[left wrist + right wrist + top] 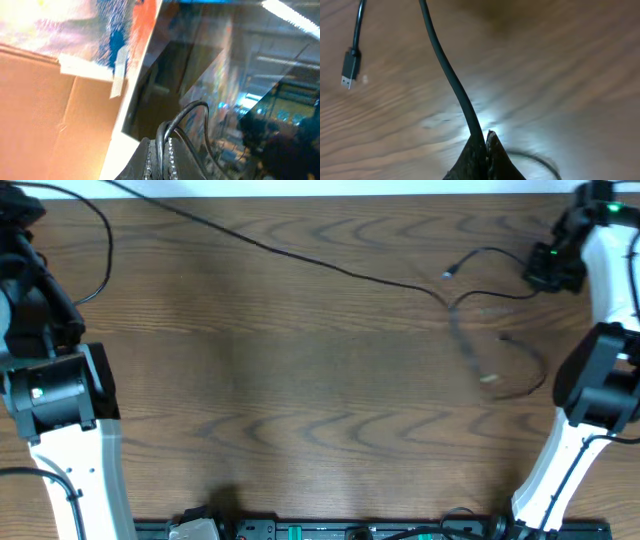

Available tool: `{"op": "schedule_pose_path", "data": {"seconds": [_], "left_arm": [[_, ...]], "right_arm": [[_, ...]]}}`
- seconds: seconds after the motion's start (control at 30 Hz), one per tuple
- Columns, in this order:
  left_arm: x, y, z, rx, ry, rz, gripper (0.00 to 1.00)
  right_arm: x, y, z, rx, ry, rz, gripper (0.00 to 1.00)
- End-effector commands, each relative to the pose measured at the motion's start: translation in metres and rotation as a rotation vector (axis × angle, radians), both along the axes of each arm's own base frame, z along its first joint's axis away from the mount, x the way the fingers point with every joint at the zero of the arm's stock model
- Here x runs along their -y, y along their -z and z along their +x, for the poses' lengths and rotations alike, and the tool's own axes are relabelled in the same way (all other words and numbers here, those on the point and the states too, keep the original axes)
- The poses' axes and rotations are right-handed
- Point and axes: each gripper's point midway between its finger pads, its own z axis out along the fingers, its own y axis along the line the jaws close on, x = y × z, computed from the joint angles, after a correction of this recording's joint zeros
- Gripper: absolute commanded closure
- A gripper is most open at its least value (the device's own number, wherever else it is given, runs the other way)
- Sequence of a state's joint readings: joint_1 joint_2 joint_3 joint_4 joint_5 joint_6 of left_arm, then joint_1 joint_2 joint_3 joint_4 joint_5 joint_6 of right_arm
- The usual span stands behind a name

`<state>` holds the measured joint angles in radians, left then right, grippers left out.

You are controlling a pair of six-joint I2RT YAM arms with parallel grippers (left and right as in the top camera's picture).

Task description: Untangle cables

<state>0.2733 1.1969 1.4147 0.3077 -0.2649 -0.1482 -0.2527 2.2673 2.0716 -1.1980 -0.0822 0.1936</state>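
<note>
The long black cable point(300, 252) runs across the wooden table from the top left toward the right, where its small plug point(448, 274) lies. My right gripper point(553, 265) at the far right is shut on this cable; in the right wrist view the cord point(447, 70) rises out of the closed right gripper point(486, 137), with the plug point(348, 67) lying on the wood to its left. My left gripper point(162, 160) is lifted and shut on a loop of black cable point(172, 125). Part of the black cable point(467, 348) is a faint blurred streak below the right gripper.
The left arm point(50, 390) stands at the left edge and the right arm point(600, 380) at the right edge. A thin black wire point(103, 240) curls beside the left arm. The left wrist camera faces a cardboard box point(45, 110) off the table.
</note>
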Motion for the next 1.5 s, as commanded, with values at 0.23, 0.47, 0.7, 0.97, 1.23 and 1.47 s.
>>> {"op": "schedule_pose_path", "data": {"seconds": [0.23, 0.47, 0.7, 0.97, 1.23, 1.47], "left_arm": [[-0.012, 0.027, 0.025, -0.104, -0.022, -0.013, 0.92], [0.022, 0.066, 0.057, -0.276, 0.161, -0.009, 0.93], [0.087, 0.137, 0.088, -0.539, 0.449, -0.041, 0.93], [0.198, 0.236, 0.097, -0.874, 0.857, -0.101, 0.93], [0.298, 0.317, 0.099, -1.093, 1.176, -0.145, 0.67], [0.318, 0.35, 0.102, -1.173, 1.213, -0.135, 0.15]], "right_arm": [[-0.081, -0.072, 0.018, 0.263, -0.398, 0.222, 0.99], [-0.123, -0.237, 0.028, 0.69, -0.505, 0.205, 0.99], [-0.136, -0.345, -0.009, 0.934, -0.522, 0.143, 0.99], [-0.182, -0.327, -0.021, 0.842, -0.586, 0.229, 0.99], [-0.231, -0.314, -0.02, 0.809, -0.682, 0.282, 0.99], [-0.235, -0.314, -0.02, 0.807, -0.667, 0.286, 0.99]]}}
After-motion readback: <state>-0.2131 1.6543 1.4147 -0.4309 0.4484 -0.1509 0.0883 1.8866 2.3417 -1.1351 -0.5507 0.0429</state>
